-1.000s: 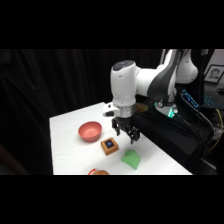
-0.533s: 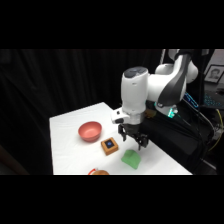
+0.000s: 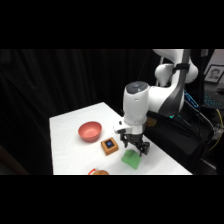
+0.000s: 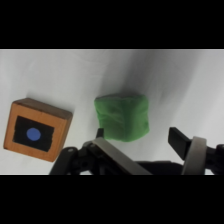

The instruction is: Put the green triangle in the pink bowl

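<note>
Above green triangle (image 4: 122,118): claw (image 4: 135,139) wide open, empty.

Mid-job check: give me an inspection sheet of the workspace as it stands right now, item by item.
Surface: white table, no spills seen.
Job's things: green triangle on the table, under the gripper; pink bowl upright, nothing seen in it, apart from the triangle.
Clutter: orange-brown square block with dark blue centre between bowl and triangle; a red and orange thing cut off at the table's near edge.
Gripper: gripper low over the triangle, fingers open, one each side of it in the wrist view; not gripping.
Cables: cables beside the arm's base.
Surroundings: black curtain behind the table.
</note>
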